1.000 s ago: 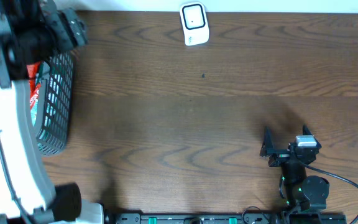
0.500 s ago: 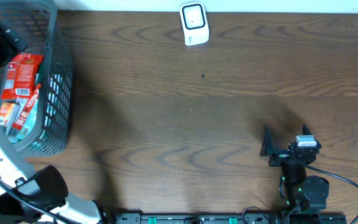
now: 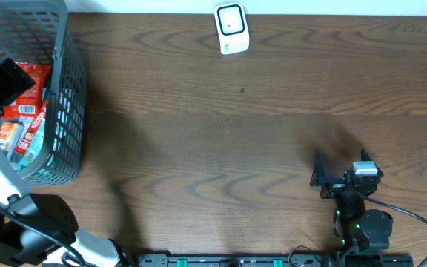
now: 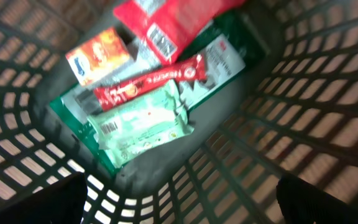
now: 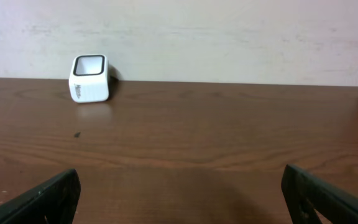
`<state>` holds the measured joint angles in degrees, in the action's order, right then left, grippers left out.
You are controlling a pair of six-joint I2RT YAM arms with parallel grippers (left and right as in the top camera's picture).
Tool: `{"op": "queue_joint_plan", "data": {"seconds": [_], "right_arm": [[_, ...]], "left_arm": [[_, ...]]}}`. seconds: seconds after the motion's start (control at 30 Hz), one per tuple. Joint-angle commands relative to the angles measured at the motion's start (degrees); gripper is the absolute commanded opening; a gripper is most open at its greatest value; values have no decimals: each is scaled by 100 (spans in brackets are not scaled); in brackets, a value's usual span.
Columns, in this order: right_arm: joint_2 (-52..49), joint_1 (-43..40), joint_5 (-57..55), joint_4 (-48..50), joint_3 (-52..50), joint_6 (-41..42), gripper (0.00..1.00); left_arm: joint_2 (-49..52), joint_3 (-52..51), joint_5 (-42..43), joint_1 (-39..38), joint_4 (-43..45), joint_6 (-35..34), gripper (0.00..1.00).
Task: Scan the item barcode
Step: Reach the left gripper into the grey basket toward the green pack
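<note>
Left gripper (image 4: 179,210): we see fingers spread wide, gripping nothing, above snack packets (image 4: 143,121) in the grey plastic mesh basket (image 4: 303,93).
Right gripper (image 5: 179,202): fingers wide apart, holding nothing.

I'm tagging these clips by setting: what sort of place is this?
Likely a mock shop checkout: a white barcode scanner stands on the wooden table, and a grey mesh basket holds packaged snacks.

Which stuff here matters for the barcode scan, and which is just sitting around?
Job: white scanner; mesh basket; in it, red bar, pale green pack, orange box; left gripper, open above them.
Idle: right gripper, open; dark speck on table.
</note>
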<state>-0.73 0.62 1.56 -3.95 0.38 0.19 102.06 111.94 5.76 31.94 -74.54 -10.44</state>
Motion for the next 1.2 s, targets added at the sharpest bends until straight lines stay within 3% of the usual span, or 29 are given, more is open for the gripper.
{"op": "queue_joint_plan", "data": {"seconds": [0.0,0.7,1.17], "right_arm": [[24,-63,24,-17,-7,-63,99],[24,-63,24,-20,-7,-63,99],[24,-63,24,-20,-7,-63,99]], "left_arm": [[181,-214,-90,13,4,55,98],[920,-1038,-243,13,315,28,98],[962,-2411,-535,13,1480,-437,96]]}}
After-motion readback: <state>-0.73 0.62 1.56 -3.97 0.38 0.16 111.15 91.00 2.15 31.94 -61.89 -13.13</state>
